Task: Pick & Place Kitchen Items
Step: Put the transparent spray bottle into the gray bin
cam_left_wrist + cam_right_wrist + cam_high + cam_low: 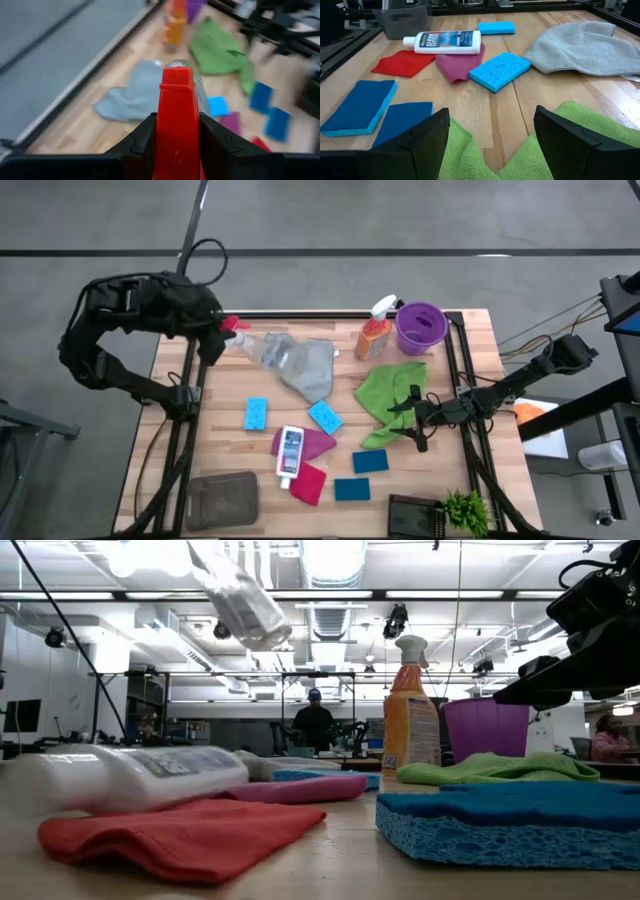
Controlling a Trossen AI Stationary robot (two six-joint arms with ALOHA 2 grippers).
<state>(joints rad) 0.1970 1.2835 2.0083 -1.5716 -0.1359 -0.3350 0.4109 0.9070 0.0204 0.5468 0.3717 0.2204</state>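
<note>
Wooden slats (230,455) carry your clutter — sponges, cloths, a white bottle (289,451). Your left gripper (216,332) pinches the clear spray bottle (268,349) by its red trigger head (176,125), lifted above the grey cloth (312,367) at the far left of the table. Its long axis runs from the gripper toward the table's middle, body pointing over the grey cloth. Your right gripper (408,410) hovers with fingers spread over the green cloth (385,395), gripping nothing. The left arm is the one placed to carry the bottle on, probably toward the grey bin at the front left.
</note>
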